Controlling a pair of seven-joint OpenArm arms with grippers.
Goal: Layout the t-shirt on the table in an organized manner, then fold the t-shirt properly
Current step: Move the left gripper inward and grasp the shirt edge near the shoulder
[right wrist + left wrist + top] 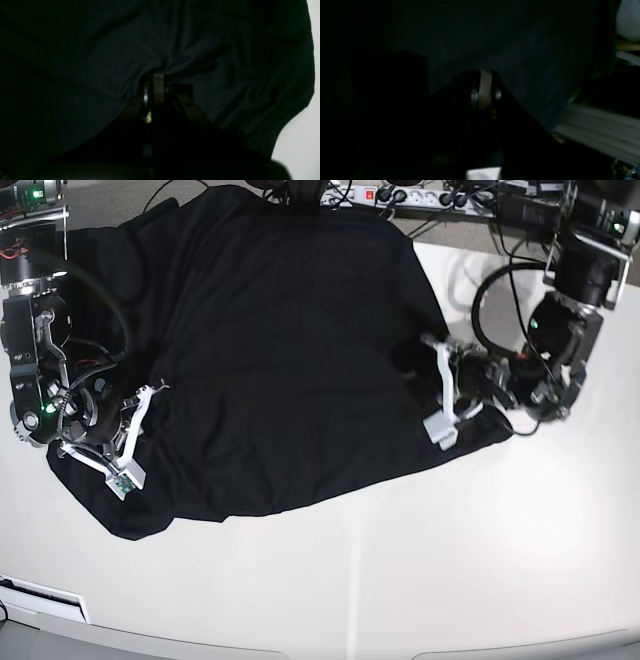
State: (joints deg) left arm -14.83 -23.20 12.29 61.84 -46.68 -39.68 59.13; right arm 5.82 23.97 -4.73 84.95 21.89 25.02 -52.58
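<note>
1. White table (400, 580), bare nearest the camera; far edge hidden by cables.
2. Black t-shirt (280, 350) spread over its far-left part, wrinkled.
3. Left gripper (432, 385), clenched on the shirt's right edge; wrist view murky.
4. Right gripper (140, 410), clenched on bunched cloth at the left edge.

A plain black t-shirt (270, 350) lies on the glossy white table (480, 570).
</note>
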